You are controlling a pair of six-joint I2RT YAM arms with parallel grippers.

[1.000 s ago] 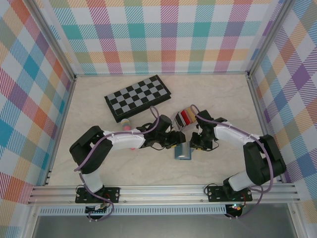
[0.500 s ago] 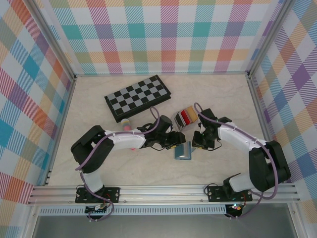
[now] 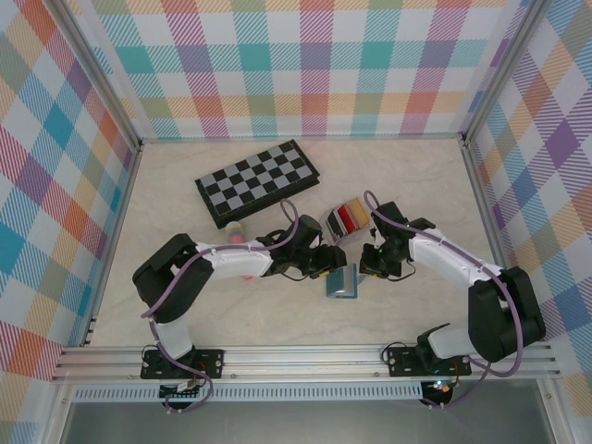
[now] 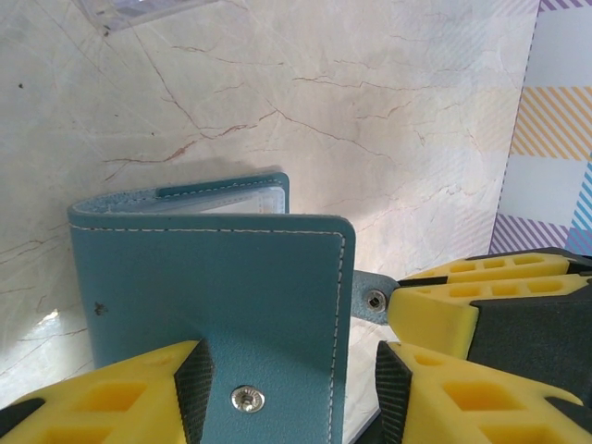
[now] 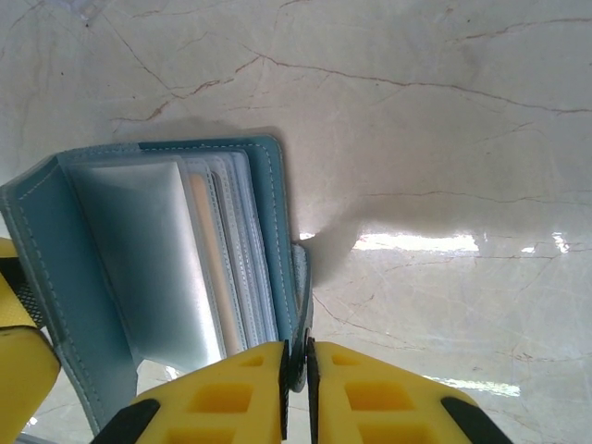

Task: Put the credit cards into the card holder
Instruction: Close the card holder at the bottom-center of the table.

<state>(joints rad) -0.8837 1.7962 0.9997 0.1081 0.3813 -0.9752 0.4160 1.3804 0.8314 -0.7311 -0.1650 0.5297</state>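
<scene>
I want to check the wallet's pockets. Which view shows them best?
Right wrist: the wallet is open, clear sleeves facing the camera. Left wrist shows its teal outer cover; the top view shows the wallet too small for detail.

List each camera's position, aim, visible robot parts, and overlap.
Top external: above, behind the bases, looking down on the table; both arms, left claw, right claw.
Left wrist: on left arm, facing the card holder from outside; own open fingers.
Right wrist: on right arm, facing the card holder's clear sleeves; own fingers pinching its strap.
All three share the card holder.
</scene>
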